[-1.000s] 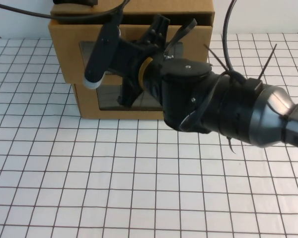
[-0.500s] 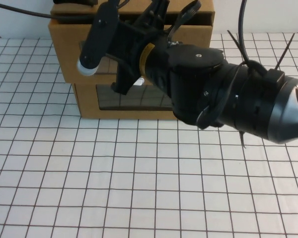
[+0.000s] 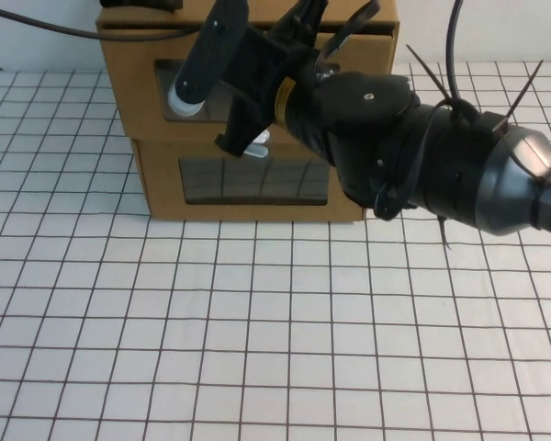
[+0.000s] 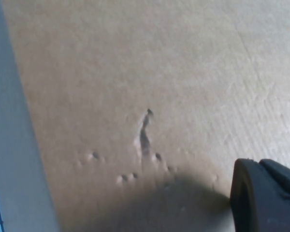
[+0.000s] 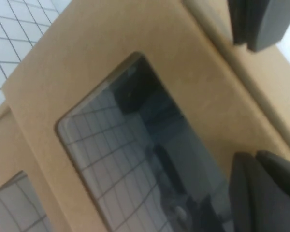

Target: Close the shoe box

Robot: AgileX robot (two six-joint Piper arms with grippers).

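The shoe box (image 3: 133, 96) is the upper of two stacked brown cardboard boxes at the back of the table. It has a clear front window (image 3: 170, 75) and a small white pull tab (image 3: 260, 141) beneath it. My right gripper (image 3: 211, 121) is shut, with its fingers right at the drawer front. In the right wrist view this gripper (image 5: 261, 111) is close to the box front (image 5: 87, 63), beside the window (image 5: 135, 145). My left gripper (image 3: 138, 3) is on top of the box. Its wrist view shows only the cardboard (image 4: 135, 72) from very near.
The lower cardboard box (image 3: 161, 197) with its own window stands under the shoe box; it also shows in the right wrist view (image 5: 5, 140). White gridded table (image 3: 257, 349) stretches in front. My right arm (image 3: 441, 165) spans from the right edge to the boxes.
My right gripper has moved away from me toward the boxes. The shoe box's drawer front has slid back with it and now sticks out less over the lower box.
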